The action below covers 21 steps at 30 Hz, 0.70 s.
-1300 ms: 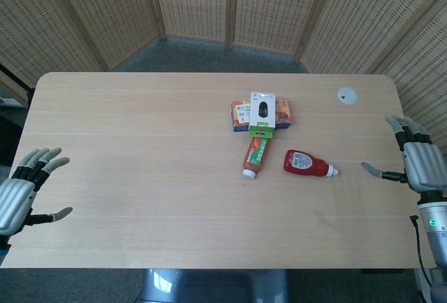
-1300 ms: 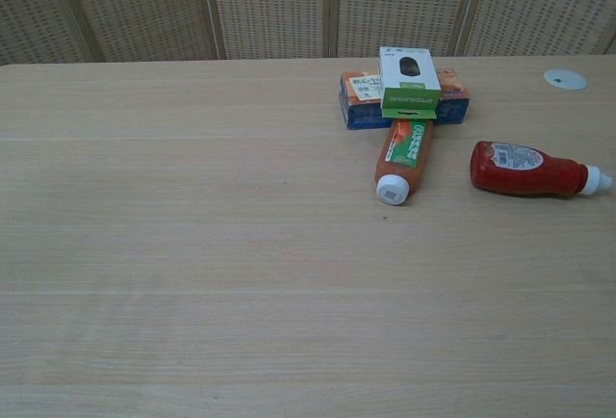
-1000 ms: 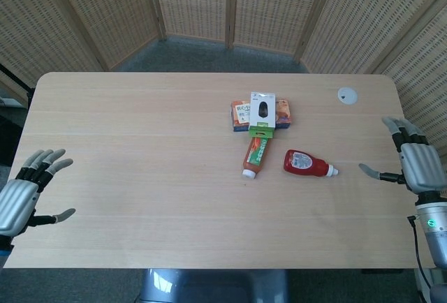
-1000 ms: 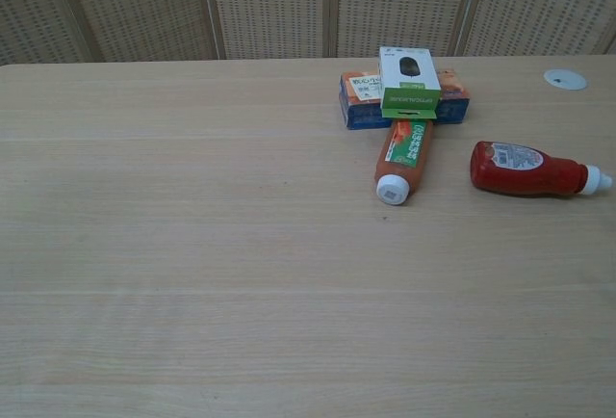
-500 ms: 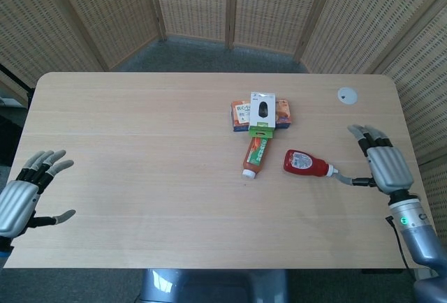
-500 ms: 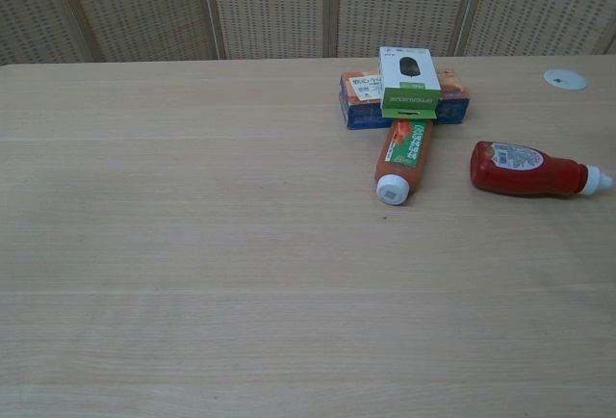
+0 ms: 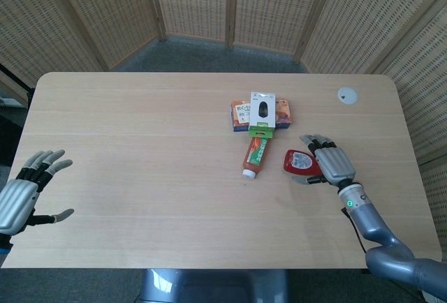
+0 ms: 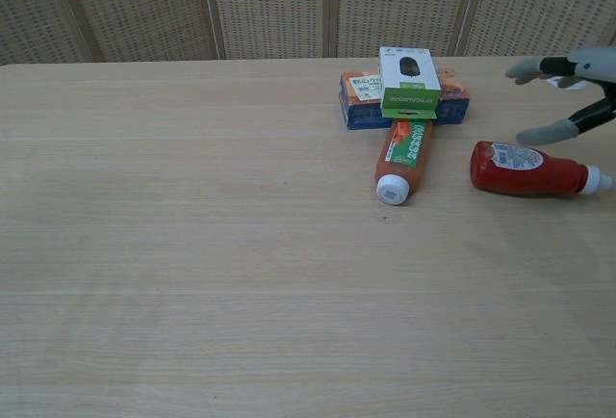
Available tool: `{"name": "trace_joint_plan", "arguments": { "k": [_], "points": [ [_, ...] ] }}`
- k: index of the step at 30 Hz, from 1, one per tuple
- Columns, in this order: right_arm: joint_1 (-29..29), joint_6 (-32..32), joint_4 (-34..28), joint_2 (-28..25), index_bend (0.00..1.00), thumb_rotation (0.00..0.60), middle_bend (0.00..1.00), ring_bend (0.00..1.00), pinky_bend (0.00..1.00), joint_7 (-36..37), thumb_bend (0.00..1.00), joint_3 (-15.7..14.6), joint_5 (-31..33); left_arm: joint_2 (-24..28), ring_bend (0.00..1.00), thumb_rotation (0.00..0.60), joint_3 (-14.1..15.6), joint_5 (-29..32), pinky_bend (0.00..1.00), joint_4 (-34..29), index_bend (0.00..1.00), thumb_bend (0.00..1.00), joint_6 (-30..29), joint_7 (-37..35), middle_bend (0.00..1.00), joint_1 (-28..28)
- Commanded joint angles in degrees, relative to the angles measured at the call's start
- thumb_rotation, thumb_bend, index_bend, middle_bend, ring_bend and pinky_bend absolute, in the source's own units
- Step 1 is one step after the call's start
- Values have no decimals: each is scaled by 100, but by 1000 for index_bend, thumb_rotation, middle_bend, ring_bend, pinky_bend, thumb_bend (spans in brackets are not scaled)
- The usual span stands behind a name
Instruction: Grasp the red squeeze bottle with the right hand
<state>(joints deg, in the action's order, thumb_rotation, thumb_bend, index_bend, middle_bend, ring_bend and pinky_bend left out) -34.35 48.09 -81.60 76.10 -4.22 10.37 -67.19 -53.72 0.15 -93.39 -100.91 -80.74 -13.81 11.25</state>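
Observation:
The red squeeze bottle [image 7: 297,163] [image 8: 525,169] lies on its side right of the table's middle, its white cap pointing right. My right hand [image 7: 328,162] [image 8: 570,93] hovers over the bottle's cap end with fingers spread, holding nothing; the chest view shows it above the bottle with a gap. In the head view the hand hides the cap. My left hand [image 7: 22,193] stays open at the table's left edge, far from the bottle, and does not show in the chest view.
An orange sauce bottle [image 7: 254,156] [image 8: 402,158] lies just left of the red one, its cap toward me. Behind it a green-and-white mouse box [image 7: 262,114] [image 8: 408,82] rests on a blue-orange packet [image 7: 282,114]. A small white disc [image 7: 347,95] sits at the far right.
My right hand has swung in from the table's right edge to above the red bottle's cap end and now shows in the chest view. Bottle and left hand have not moved.

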Motion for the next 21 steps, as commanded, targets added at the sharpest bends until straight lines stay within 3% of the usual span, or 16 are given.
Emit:
{"name": "trace_joint_plan", "arguments": {
  "k": [1,11,21],
  "points": [
    [-176,-246,348,266,0,305,0,0,0,-20,38,-31,155,-9,0,600,7,15,0,20,170,0,18,-10,60,4],
    [-273,-519,1170,854,0,305,0,0,0,117,36,-104,442,-43,0,600,12,53,0,86,169,0,44,-69,55,14],
    [-200,-332,1992,1415,0,328,0,0,0,324,36,-112,382,-45,0,600,21,65,0,84,169,0,36,-79,53,10]
  ]
}}
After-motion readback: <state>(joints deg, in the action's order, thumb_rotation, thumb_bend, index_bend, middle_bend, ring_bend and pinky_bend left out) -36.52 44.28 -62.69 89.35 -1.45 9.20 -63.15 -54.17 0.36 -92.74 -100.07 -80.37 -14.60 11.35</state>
